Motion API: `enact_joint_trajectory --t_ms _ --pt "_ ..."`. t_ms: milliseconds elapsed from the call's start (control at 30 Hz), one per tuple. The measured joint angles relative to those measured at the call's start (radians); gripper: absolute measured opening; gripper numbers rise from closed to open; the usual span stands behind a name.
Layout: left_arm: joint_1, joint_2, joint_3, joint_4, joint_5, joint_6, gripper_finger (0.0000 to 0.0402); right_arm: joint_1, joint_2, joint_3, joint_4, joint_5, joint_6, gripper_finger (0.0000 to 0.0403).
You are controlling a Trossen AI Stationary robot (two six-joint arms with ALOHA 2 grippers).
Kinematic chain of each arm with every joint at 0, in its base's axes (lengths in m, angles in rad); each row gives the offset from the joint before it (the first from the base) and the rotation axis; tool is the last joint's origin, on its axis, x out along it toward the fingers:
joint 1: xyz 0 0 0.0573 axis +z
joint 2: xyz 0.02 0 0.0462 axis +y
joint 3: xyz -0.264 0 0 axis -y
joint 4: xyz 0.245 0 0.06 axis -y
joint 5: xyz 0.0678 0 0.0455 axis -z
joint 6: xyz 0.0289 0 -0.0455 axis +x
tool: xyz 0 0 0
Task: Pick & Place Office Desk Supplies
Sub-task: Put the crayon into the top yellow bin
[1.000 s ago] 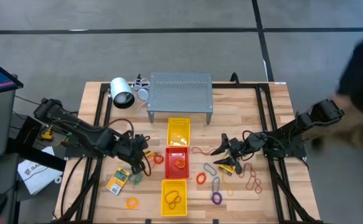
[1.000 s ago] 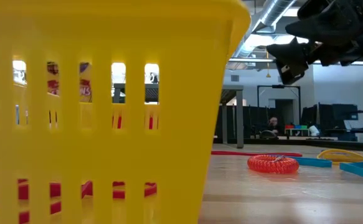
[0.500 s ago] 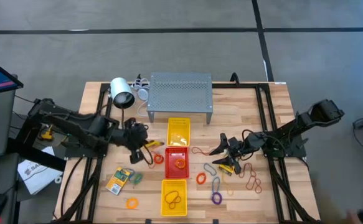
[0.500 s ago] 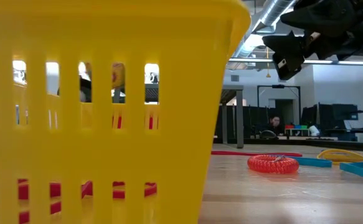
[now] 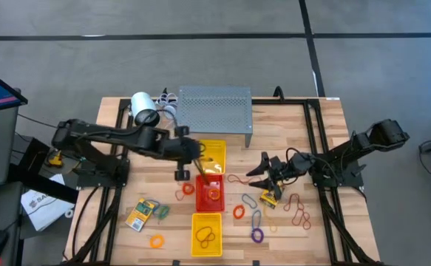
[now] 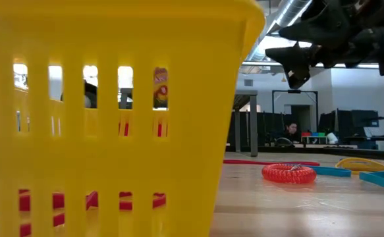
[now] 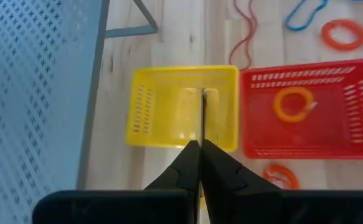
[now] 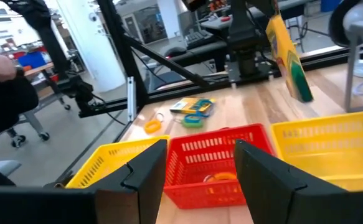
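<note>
yellow trays (image 5: 213, 155): 2 | red tray (image 5: 209, 191): 1 | card packets (image 5: 141, 214): 3, one held edge-on in the air | perforated metal stand (image 5: 214, 109): 1 | white cylinder (image 5: 144, 111): 1 | arms: 2

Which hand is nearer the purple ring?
Right. The right hand hovers just beyond the purple ring; the left hand, holding a card packet, is over the far yellow tray.

— Where's the left gripper (image 5: 200, 167)?
— Stretched toward the table's middle, fingers (image 7: 213, 167) pinched together.
— And the right gripper (image 5: 260, 170)?
— Raised off the table, pointing inward, fingers (image 8: 256, 173) apart, nothing between them.
</note>
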Motion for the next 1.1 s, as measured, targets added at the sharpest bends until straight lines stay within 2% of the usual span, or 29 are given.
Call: enact_joint_trajectory --t_ms 200,400,1100 --pt "0.038 0.120 0.070 0.003 0.000 0.086 0.0001 -0.020 0.000 0.000 -0.041 -0.002 -0.013 0.0182" --pt "0.063 0.194 0.098 0.014 0.000 0.101 0.0002 -0.047 0.000 0.000 -0.076 -0.002 -0.030 0.0182" --pt "0.073 0.223 0.069 0.118 0.000 0.125 0.0002 -0.105 0.000 0.000 -0.114 -0.081 -0.043 0.0182"
